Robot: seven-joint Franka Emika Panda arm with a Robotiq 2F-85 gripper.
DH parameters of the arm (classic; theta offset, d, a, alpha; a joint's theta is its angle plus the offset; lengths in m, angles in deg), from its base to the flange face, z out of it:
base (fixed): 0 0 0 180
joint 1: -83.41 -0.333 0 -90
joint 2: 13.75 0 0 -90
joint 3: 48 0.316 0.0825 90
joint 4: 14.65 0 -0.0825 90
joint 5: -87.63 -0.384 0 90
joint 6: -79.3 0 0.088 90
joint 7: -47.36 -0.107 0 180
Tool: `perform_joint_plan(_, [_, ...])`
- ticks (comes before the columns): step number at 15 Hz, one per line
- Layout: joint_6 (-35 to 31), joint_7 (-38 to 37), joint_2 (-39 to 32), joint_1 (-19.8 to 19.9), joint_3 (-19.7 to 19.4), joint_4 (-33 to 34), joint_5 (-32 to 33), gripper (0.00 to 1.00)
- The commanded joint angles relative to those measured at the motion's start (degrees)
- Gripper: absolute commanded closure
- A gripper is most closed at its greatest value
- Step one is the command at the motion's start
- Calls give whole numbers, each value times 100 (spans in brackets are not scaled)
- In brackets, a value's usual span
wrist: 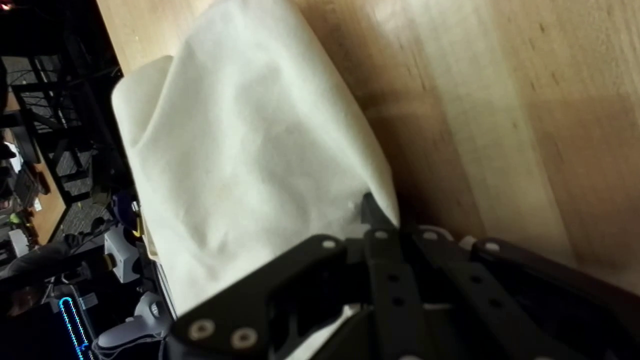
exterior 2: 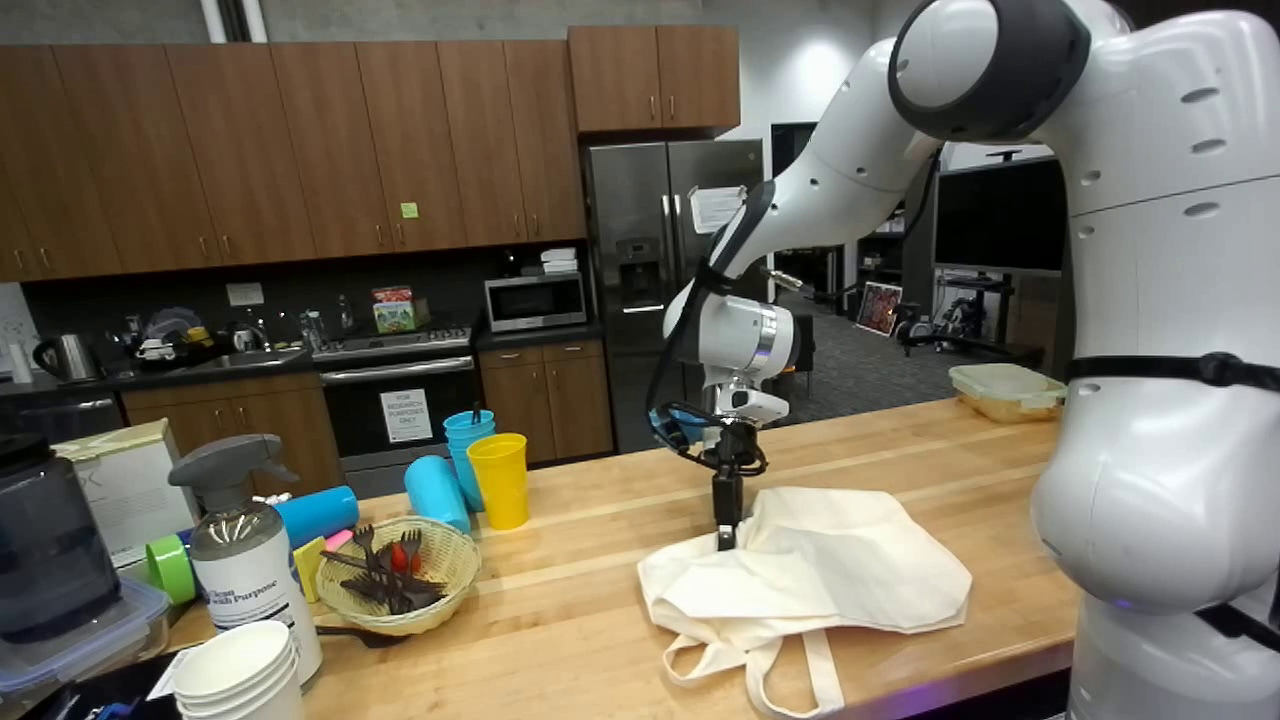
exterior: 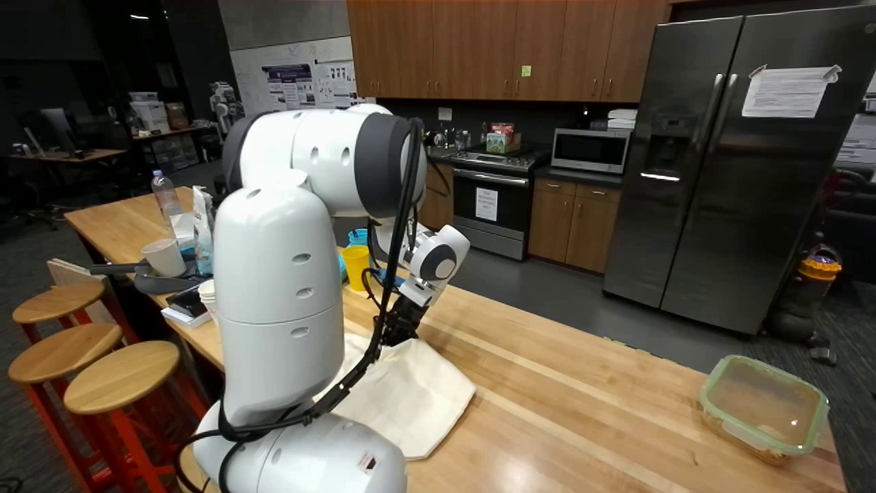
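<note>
At the jaws: closed right up, apparently with just an edge of the cloth bag nipped between, spread rumpled on the wooden table with straps loose. Could slip from the gripper if caught too thinly, or bunch and twist if pulled sideways. Can read "FOR RESEARCH PURPOSES ONLY" on oven sign, "Clean with Purpose" on spray bottle. Can't make out fridge notice.
</note>
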Motion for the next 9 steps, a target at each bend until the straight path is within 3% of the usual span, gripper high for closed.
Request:
perform_joint_plan(1, [-241,150,-201,12,-15,-115,201,99])
perform_joint_plan(9, [-226,317,-197,9,-9,-113,270,99])
